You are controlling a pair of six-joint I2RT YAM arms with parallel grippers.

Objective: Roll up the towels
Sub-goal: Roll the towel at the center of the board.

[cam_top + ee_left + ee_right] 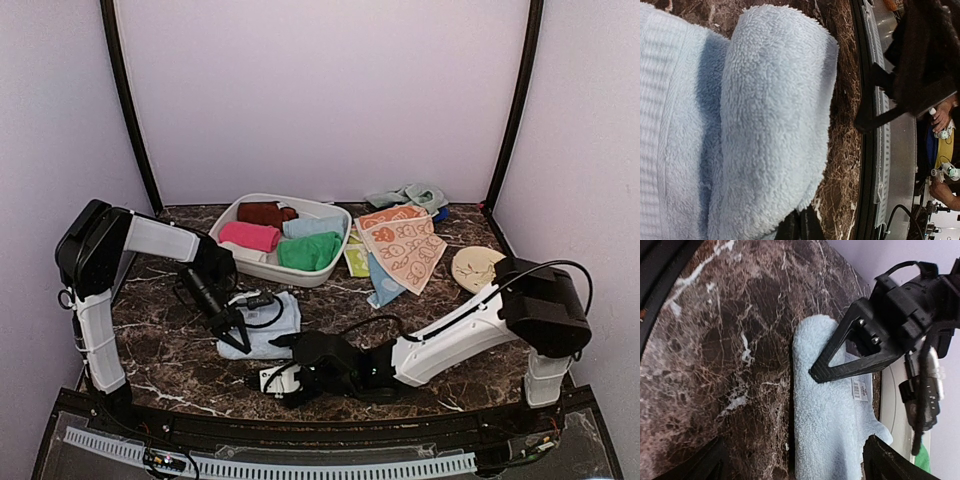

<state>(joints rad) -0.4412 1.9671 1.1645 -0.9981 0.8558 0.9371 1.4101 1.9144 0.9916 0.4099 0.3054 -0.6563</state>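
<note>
left gripper point(233, 330), in front of the white basin point(292, 276): jaws closed at the folded-over edge of the pale blue towel point(268, 322) on the surface. right gripper point(275, 365), further in front: jaws open, empty. risk: the loose fold was likely to spring flat if released unsupported.

1 white basin point(300, 278), 5 towels point(308, 250) in it, 1 pale blue towel point(270, 325) on the table, 1 tan disc point(477, 267).

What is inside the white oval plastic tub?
The white oval plastic tub holds five soft cloths: a brown towel, a pink towel, a white towel, a pale blue towel and a green towel. They cover most of its floor, so anything underneath cannot be seen.
</note>
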